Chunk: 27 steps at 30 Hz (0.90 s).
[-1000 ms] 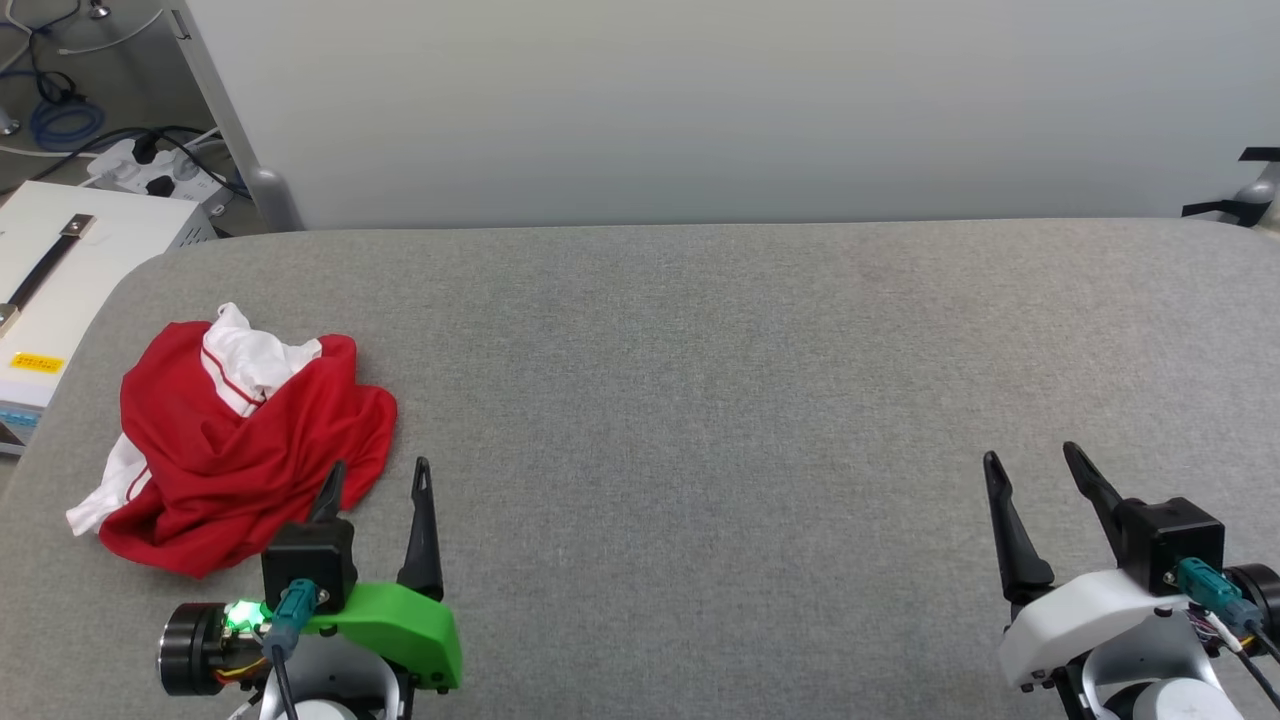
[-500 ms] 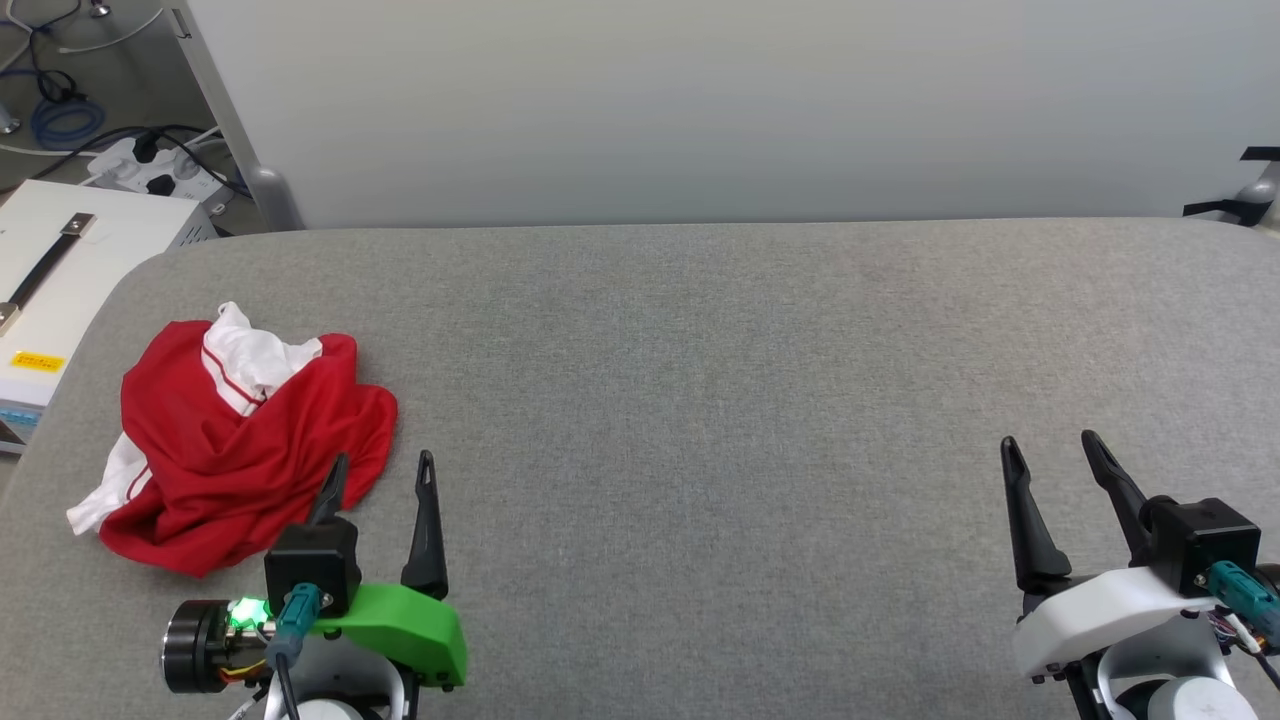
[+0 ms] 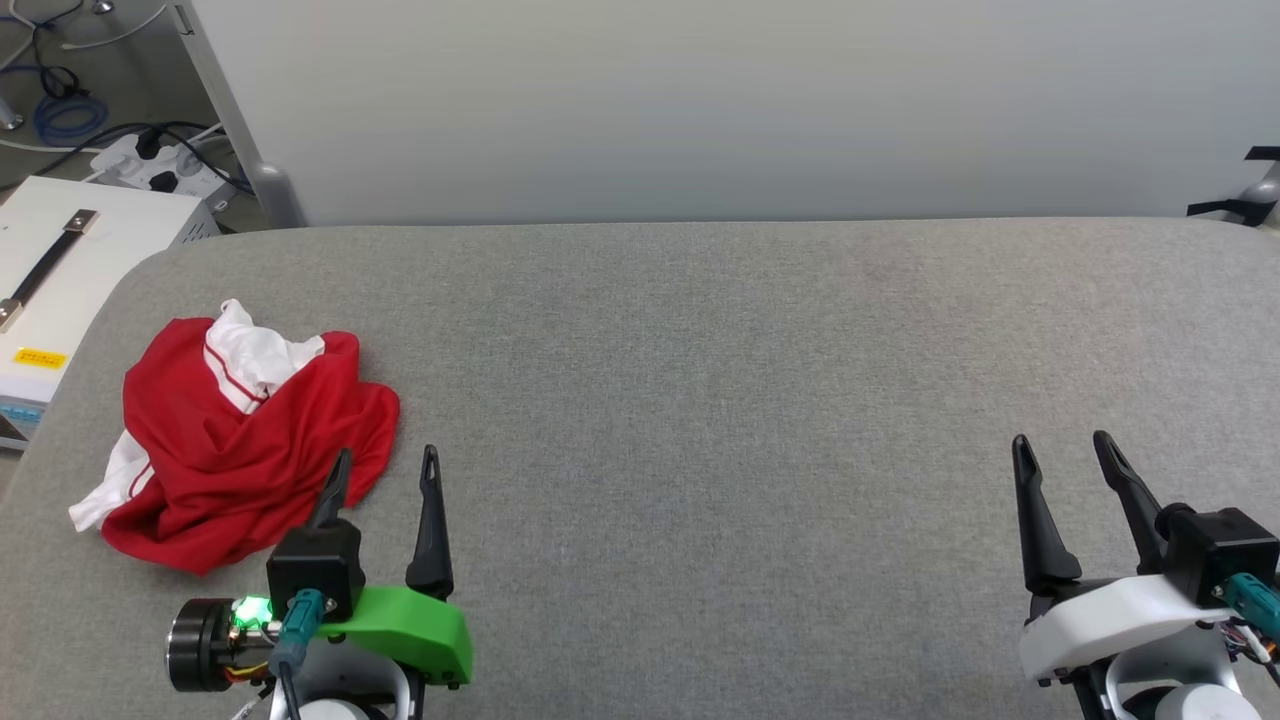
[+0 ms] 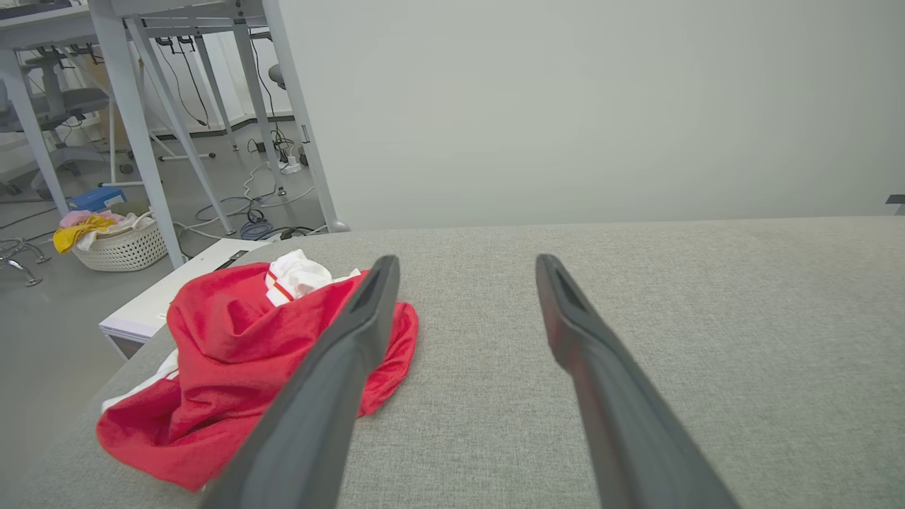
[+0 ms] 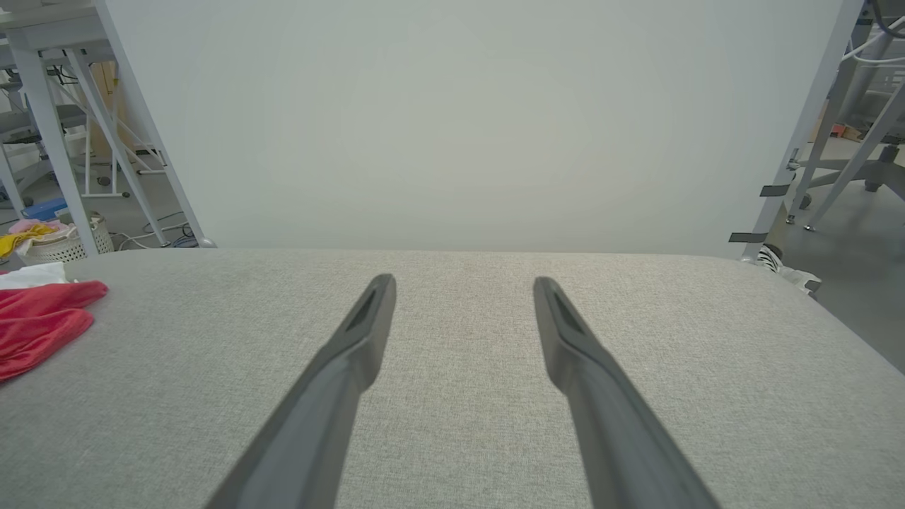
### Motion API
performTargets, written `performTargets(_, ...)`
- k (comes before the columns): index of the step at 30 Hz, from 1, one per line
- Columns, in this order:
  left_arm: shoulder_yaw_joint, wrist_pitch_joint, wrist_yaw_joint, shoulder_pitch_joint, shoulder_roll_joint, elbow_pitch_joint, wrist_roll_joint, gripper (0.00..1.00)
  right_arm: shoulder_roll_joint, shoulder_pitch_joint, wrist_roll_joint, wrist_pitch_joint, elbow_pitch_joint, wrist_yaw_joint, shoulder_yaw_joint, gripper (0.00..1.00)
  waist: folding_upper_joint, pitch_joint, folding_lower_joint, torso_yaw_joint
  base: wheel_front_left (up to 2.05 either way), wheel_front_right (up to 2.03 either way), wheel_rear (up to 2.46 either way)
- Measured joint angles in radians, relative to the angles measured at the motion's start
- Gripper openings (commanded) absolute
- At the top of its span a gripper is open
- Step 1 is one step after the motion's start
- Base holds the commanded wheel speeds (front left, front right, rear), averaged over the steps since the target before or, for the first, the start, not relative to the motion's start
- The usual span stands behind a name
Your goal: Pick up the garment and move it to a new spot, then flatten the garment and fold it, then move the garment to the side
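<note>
The garment (image 3: 240, 440) lies crumpled in a heap at the left end of the grey padded table (image 3: 700, 400). It is red with white sleeve fabric showing at the top and lower left; its number is hidden in the folds. The left wrist view shows the garment (image 4: 233, 353) just left of my fingers. My left gripper (image 3: 386, 460) hovers open at the heap's near right edge, its left fingertip over the red cloth. My right gripper (image 3: 1060, 442) stands open far to the right above bare table. In the right wrist view a corner of the garment (image 5: 39, 322) sits at the left edge.
A white equipment box (image 3: 50, 300) with a black handle stands beside the table's left end, with power strips and cables (image 3: 150, 165) on the floor behind. A pale wall panel (image 3: 700, 100) backs the table. A laundry basket (image 4: 120, 244) sits on the floor.
Both grippers have crept forward a little; the right one has also shifted slightly right. The garment has not moved.
</note>
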Motion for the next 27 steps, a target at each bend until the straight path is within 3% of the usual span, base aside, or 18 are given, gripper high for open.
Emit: performTargets(27,-0.021,-0.056,0.011,0.001,0.0,0.002,-0.017,1.0,0.0,0.028,0.035,-0.054,-0.022,0.0,0.007,1.0,0.0,0.005,0.0,0.006,0.0,0.0,0.0)
